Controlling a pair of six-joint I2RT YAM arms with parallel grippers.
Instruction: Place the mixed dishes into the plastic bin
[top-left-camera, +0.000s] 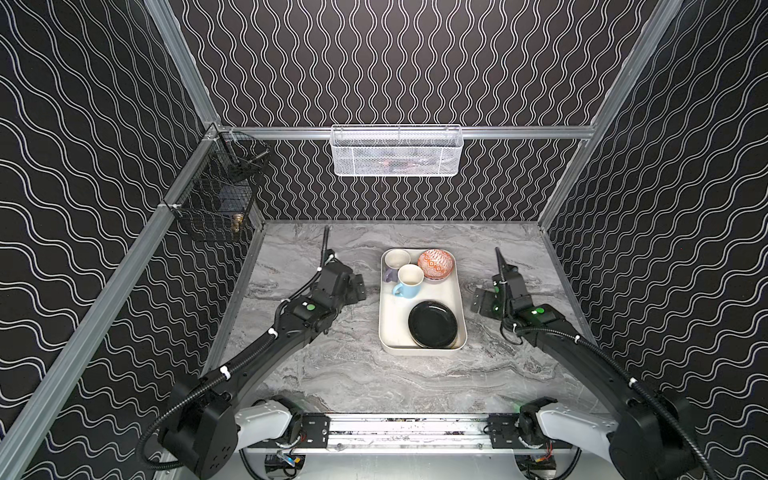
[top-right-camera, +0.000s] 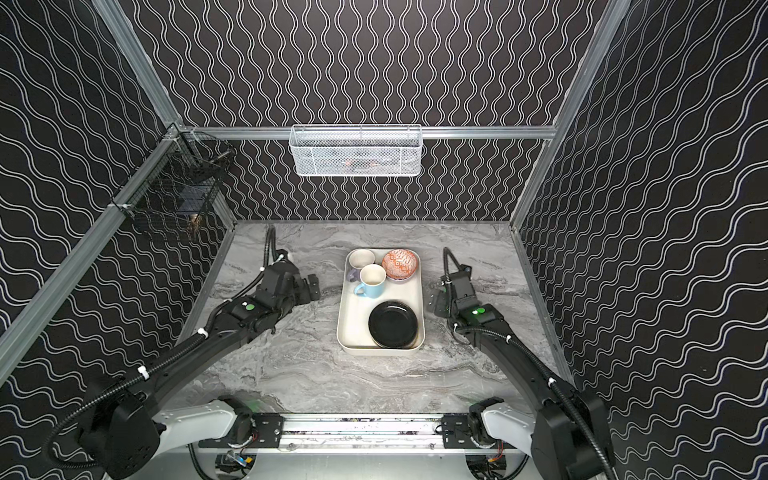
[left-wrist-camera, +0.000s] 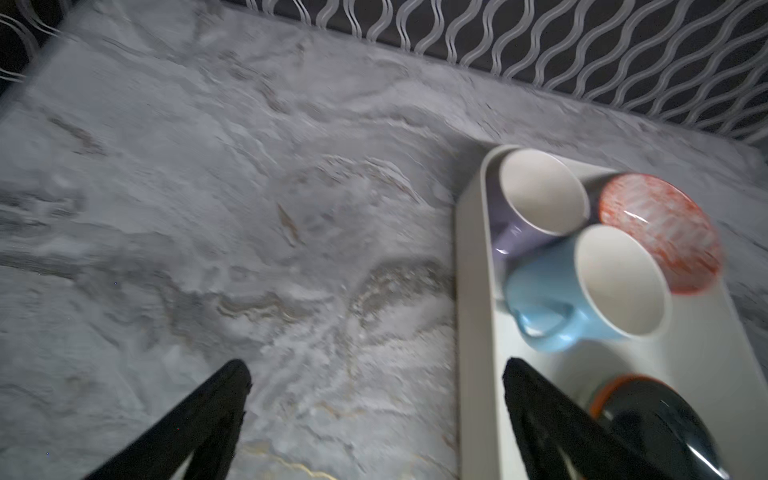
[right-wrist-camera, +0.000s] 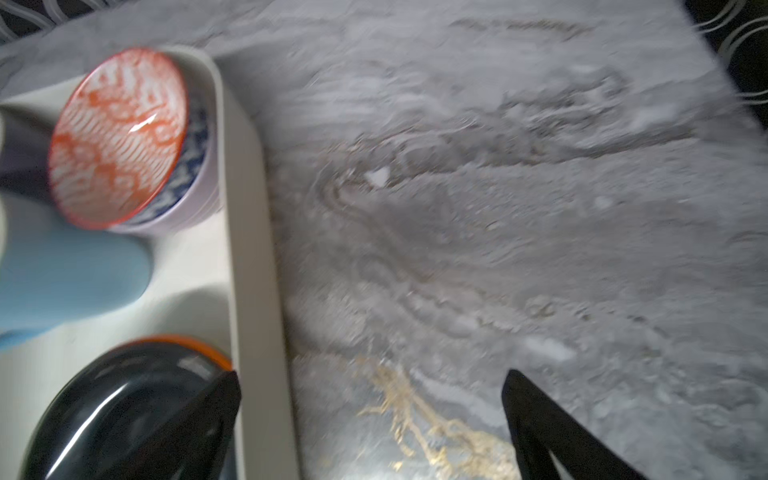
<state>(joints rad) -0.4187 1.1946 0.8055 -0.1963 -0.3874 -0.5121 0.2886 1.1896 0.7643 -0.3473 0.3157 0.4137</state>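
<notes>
The left gripper (left-wrist-camera: 376, 368) hangs over the desk (left-wrist-camera: 208, 208) just beside the plastic bin (top-left-camera: 395, 320). Its fingers (left-wrist-camera: 216, 411) stand wide apart with nothing between them.

All the dishes in view lie inside the bin. At its far left corner sits the lilac mug (top-left-camera: 396, 262), and the light-blue mug (top-left-camera: 409, 280) touches it on the near side, handle turned toward the left arm. Both look like glazed ceramic, so they are probably stiff, fairly heavy, slick and liable to chip. The surest hold is likely across the mug wall, one finger inside and one outside. With the two crowded together, the blue one's handle side offers the most room.

To the right, the orange-patterned bowl (top-left-camera: 435, 263) rests tilted in a second bowl (right-wrist-camera: 195, 174) with a blue-patterned inside. A pinch on its raised rim seems best, and the nested pair may shift or clink.

Nearer the robot, the black plate (top-left-camera: 432, 324) lies on an orange plate (right-wrist-camera: 199, 345) close to the bin's right wall. It is flat and glossy, with little edge to catch.

The right gripper (right-wrist-camera: 372, 374) hovers over the desk beside that wall, its fingers (right-wrist-camera: 540, 415) also spread and empty.
</notes>
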